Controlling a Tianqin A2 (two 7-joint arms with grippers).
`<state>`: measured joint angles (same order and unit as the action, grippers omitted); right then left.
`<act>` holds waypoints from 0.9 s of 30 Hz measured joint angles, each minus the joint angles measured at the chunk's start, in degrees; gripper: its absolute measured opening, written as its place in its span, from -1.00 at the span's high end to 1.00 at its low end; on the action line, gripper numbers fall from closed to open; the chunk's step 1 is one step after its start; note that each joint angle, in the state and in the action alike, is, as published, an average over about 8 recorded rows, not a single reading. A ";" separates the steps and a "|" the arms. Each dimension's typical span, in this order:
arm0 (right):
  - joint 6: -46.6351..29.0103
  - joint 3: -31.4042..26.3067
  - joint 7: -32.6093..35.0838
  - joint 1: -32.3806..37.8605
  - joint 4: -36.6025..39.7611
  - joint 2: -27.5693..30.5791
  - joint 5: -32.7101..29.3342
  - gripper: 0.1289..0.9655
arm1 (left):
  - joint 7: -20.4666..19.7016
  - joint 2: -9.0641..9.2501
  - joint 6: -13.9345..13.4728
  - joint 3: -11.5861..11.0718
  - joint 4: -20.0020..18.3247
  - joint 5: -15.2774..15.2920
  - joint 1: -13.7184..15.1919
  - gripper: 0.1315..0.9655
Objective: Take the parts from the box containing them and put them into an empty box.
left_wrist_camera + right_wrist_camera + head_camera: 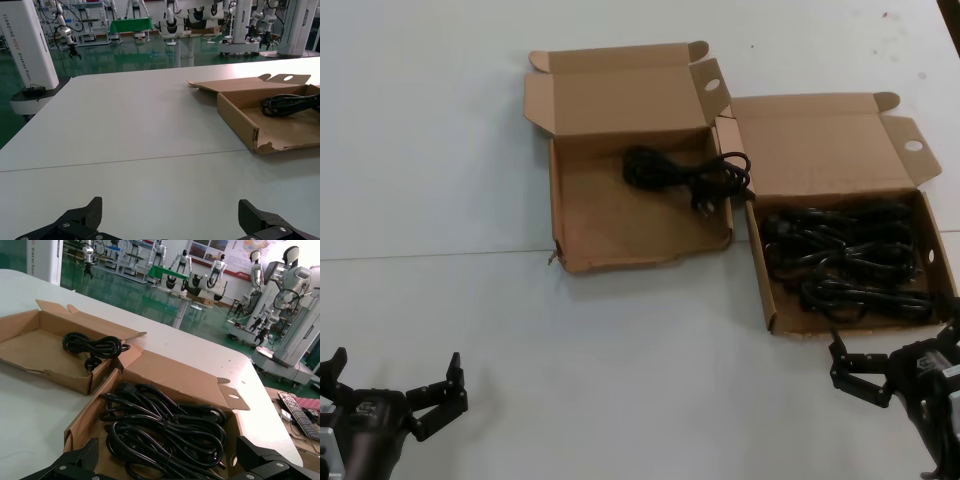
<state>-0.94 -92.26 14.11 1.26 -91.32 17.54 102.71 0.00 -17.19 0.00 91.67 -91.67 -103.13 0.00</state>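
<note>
- We count one part already moved: a single coiled black power cable (pixel 688 172) lies in the empty box (pixel 610 215), the one with the torn, ragged near-left corner, which sits on the white table (pixel 440 180) towards our left.
- The box containing them (pixel 775 290) stands just right of it, so close the two look to be touching near their back corners, and it holds a tangle of remaining cables (pixel 845 265) (several bundles, though we cannot count them for sure).
- By our judgement the task is at an early stage: one cable across, the bulk of them yet to go.
- The moved cable lies along the far wall of its box, its long axis running left to right, with the plug end pointing towards the near wall.
- The remaining cables also lie mostly crosswise in their box, looped over one another.
- Our right gripper (pixel 860 375) hovers empty just in front of the near wall of the full box, its jaws spread wide.
- Our left gripper (pixel 395 385) waits low at the near left of the table, well apart from both boxes, jaws likewise spread and holding nothing.
</note>
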 joint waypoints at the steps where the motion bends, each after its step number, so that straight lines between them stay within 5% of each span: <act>1: 0.00 0.00 0.00 0.00 0.00 0.00 0.00 -1.00 | 0.00 0.00 0.00 0.00 0.00 0.00 0.00 -1.00; 27: 0.00 0.00 0.00 0.00 0.00 0.00 0.00 -1.00 | 0.00 0.00 0.00 0.00 0.00 0.00 0.00 -1.00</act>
<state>-0.94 -92.26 14.11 1.26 -91.32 17.54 102.71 0.00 -17.19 0.00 91.67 -91.67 -103.13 0.00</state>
